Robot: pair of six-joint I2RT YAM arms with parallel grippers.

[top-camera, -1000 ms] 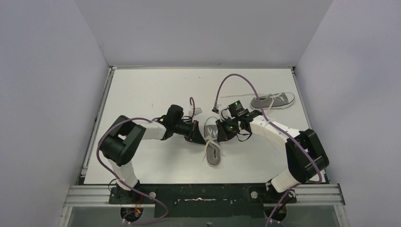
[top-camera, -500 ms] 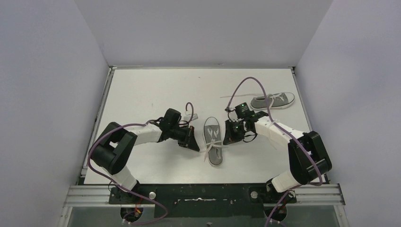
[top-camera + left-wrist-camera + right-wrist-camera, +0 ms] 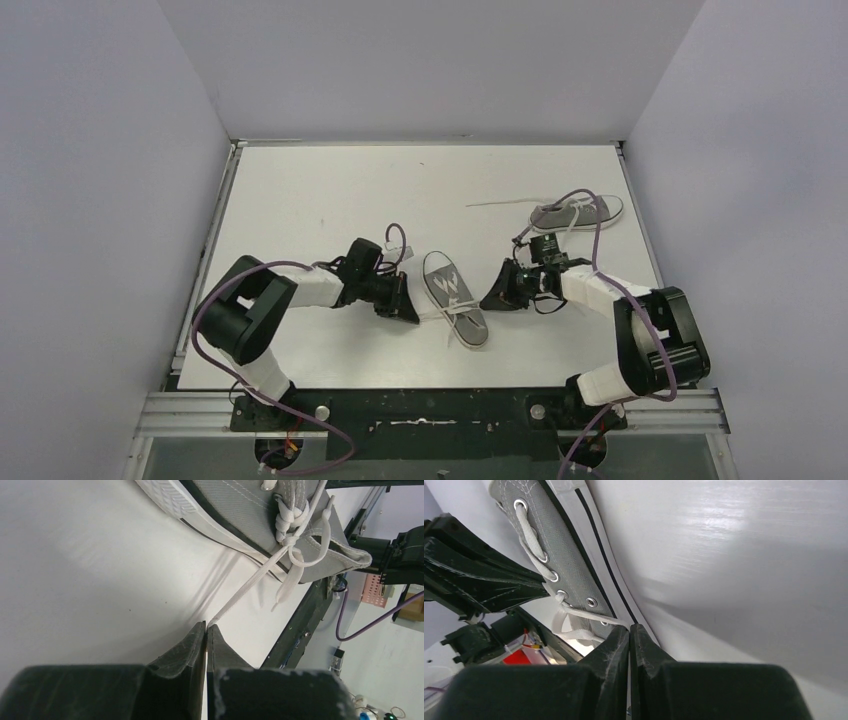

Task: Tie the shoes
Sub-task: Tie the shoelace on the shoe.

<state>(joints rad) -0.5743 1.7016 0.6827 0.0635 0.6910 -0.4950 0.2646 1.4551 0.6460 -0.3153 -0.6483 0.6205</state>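
Tightening the bow on the near shoe.
Left tool [image 3: 206, 625] is clamped on the left lace [image 3: 250, 586]. The near shoe [image 3: 455, 300] lies on the table [image 3: 300, 200] between the tools, and the right tool [image 3: 630, 627] is clamped on the right lace [image 3: 591, 615]. Both strands look taut, so next comes letting go of the bow, I judge. The far shoe [image 3: 577, 211] sits back right, lace trailing. The knot's form is hard to read.

Grey sneaker [image 3: 455, 310] lies mid-table, laces [image 3: 248, 589] taut sideways; twin [image 3: 577, 211] sits far right.
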